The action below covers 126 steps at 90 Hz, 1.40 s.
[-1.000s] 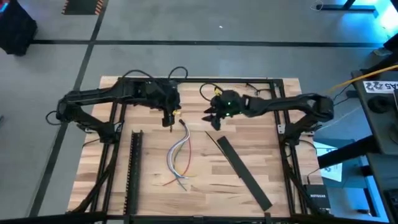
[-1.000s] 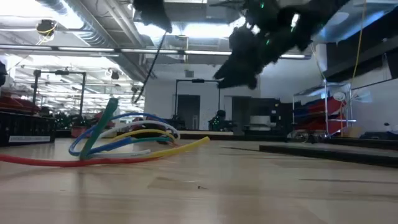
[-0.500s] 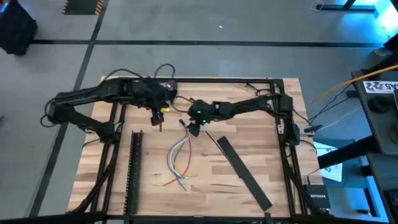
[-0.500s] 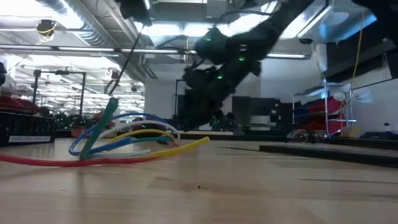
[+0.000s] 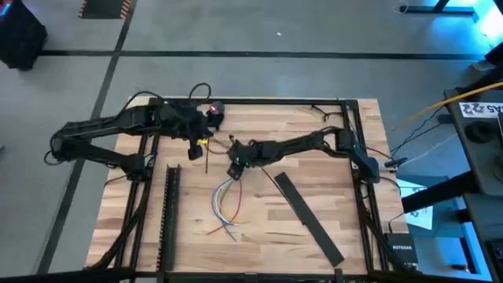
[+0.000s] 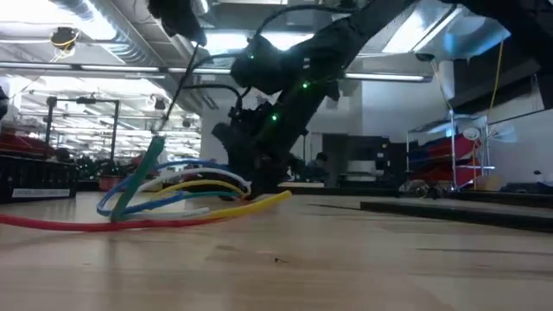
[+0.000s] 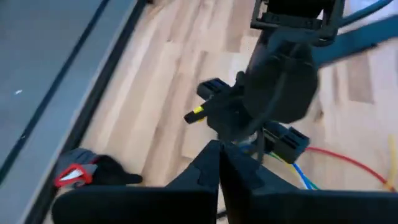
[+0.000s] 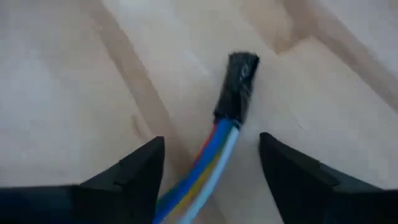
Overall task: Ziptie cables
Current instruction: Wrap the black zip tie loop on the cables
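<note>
Broadly, a pale wooden plank desk (image 5: 267, 216) carries a long flat black bar (image 5: 308, 218). Near the middle lie the cables (image 5: 226, 200), thin curved wires bound at one end by a black wrap (image 8: 237, 87). Directly over that end, the right pincer (image 5: 236, 167) spreads wide, gripping nothing. Beside it, the left pincer (image 5: 195, 146) pinches a thin dark strip (image 5: 205, 159).

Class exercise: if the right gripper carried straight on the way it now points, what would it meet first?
Most likely the cables: the right gripper is open, fingers either side of the bundle near its black-wrapped end. The wooden table lies just beyond; how far off the bundle is remains unclear.
</note>
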Motion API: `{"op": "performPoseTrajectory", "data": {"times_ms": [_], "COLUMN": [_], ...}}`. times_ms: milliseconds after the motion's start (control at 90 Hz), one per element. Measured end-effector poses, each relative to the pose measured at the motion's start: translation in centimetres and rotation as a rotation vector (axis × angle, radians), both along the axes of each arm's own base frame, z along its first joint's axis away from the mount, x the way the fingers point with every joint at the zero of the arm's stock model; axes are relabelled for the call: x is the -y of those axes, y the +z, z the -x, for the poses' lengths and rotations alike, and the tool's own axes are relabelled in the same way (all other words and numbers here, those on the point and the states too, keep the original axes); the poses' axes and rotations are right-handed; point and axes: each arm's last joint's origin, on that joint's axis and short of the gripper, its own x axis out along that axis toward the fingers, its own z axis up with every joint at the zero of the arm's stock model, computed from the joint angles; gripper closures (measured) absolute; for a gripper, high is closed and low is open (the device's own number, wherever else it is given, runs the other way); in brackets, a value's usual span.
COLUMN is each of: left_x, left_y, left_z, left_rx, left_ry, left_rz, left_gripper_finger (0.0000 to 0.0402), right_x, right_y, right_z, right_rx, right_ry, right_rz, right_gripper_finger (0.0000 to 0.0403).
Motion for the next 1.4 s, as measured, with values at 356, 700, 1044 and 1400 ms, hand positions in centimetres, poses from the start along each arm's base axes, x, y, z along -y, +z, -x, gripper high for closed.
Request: {"op": "performPoseTrajectory", "data": {"times_ms": [356, 700, 1044, 1400], "left_x": [-0.3, -0.5, -0.8, -0.9], "left_y": [0.6, 1.1, 2.7, 3.3], "left_z": [-0.7, -1.0, -1.8, -2.0], "left_rx": [0.118, 0.187, 0.356, 0.407], "left_ry": [0.031, 0.076, 0.062, 0.051], "left_rz": [-0.003, -0.017, -0.104, -0.144], "left_gripper_finger": [0.0401, 0.0401, 0.0401, 0.0401], "right_x": [-0.2, 2.1, 1.7, 2.0], "right_y": [2.1, 13.9, 19.8, 19.2], "right_z": [1.5, 5.5, 9.1, 9.3], "right_rx": [-0.147, -0.08, 0.008, -0.034], "right_ry": [0.263, 0.478, 0.533, 0.472], "right_rz": [0.138, 0.369, 0.428, 0.384], "right_gripper_finger": [0.0381, 0.04, 0.0401, 0.0402]}}
